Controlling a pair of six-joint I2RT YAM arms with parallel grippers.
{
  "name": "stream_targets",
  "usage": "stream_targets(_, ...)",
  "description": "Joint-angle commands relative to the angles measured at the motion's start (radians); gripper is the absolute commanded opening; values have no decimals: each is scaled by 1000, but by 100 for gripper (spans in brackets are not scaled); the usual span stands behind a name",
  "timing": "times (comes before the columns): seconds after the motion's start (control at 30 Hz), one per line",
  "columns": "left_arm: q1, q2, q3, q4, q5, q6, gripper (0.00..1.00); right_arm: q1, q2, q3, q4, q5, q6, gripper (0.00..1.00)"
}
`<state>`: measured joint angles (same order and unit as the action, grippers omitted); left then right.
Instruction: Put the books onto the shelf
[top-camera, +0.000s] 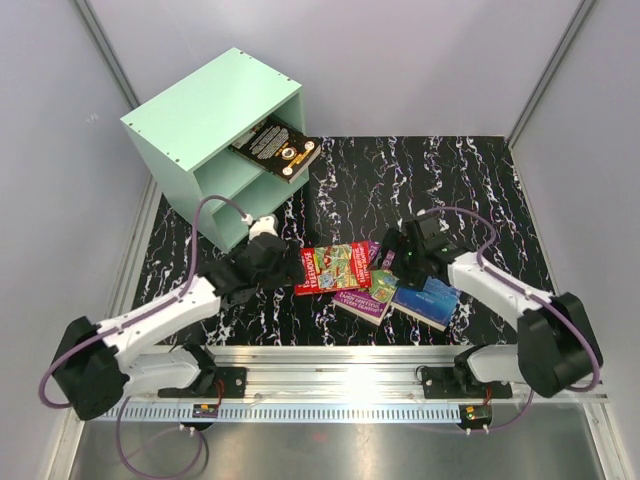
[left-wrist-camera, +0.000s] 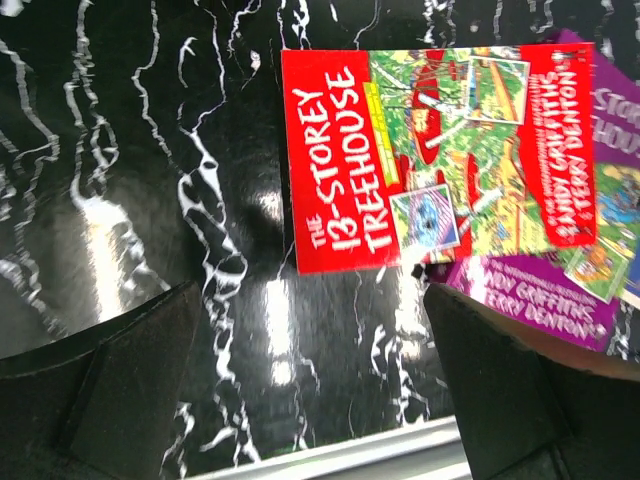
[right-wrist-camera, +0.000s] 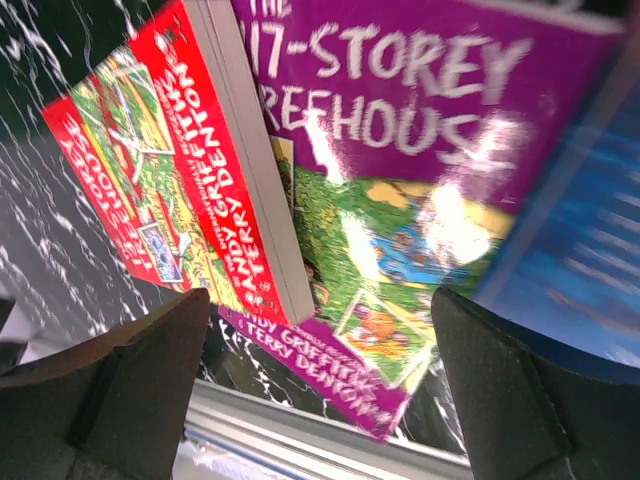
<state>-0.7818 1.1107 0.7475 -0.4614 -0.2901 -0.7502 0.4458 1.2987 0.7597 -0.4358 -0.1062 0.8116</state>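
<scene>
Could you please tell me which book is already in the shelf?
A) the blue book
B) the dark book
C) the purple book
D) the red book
B: the dark book lies in the upper compartment of the shelf, sticking out past its front, while the red book, purple book and blue book lie on the table.

I see a pale mint-green boxy wooden shelf (top-camera: 215, 110) at the upper left of the frame. Against it shows a thin black paperback (top-camera: 275, 148) with gold ornament on its cover. The counter (top-camera: 400, 180) is glossy black, veined white and faint violet like marble. Low in the middle are a red paperback (top-camera: 335, 267) with white lettering and green cartoon art, a purple paperback (top-camera: 362, 298) with white title, and a blue paperback (top-camera: 430, 298).
</scene>
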Motion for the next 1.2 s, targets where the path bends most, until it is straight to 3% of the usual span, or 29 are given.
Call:
stream_targets(0.0,18,87,-17,205,45,15,98,-2,92,-54,231,-222,24,100)
stream_targets(0.2,29,293,-20,308,98,3,95,-2,201,-48,338,-277,32,100)
stream_targets(0.57,56,518,69,380,124,18,94,-4,327,-46,477,-337,57,97)
stream_targets(0.9,61,549,50,438,163,60,92,-2,421,-48,562,-356,80,59)
stream_targets(1.03,61,548,41,451,175,63,92,-4,429,-51,556,-302,92,60)
stream_targets(1.17,70,555,41,451,187,63,92,-34,421,-36,537,-250,101,71)
